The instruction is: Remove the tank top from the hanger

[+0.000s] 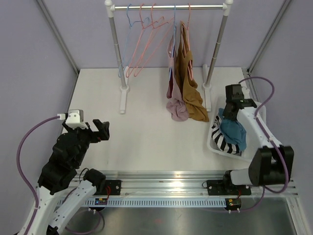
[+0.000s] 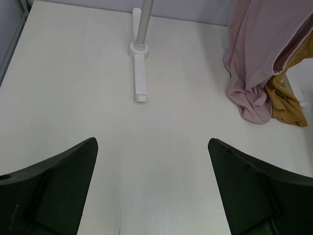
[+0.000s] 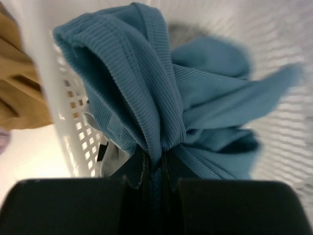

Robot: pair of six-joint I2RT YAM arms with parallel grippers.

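Note:
A blue ribbed tank top (image 1: pixel 233 132) hangs bunched over the white laundry basket (image 1: pixel 214 142) at the right. My right gripper (image 1: pixel 228 113) is shut on a fold of it; the wrist view shows the blue fabric (image 3: pixel 166 98) pinched between the jaws (image 3: pixel 155 164) above the basket wall (image 3: pixel 63 137). A pink top (image 1: pixel 175 100) and a mustard top (image 1: pixel 190 93) still hang from hangers on the rail (image 1: pixel 168 7), their hems pooled on the table. My left gripper (image 1: pixel 100 129) is open and empty over the left of the table (image 2: pixel 152 147).
Several bare pink and blue hangers (image 1: pixel 142 39) hang at the rail's left. The rack's posts and feet (image 1: pixel 123 98) stand on the table. A striped garment (image 1: pixel 222 142) lies in the basket. The pink top (image 2: pixel 259 58) and rack foot (image 2: pixel 139 73) show in the left wrist view.

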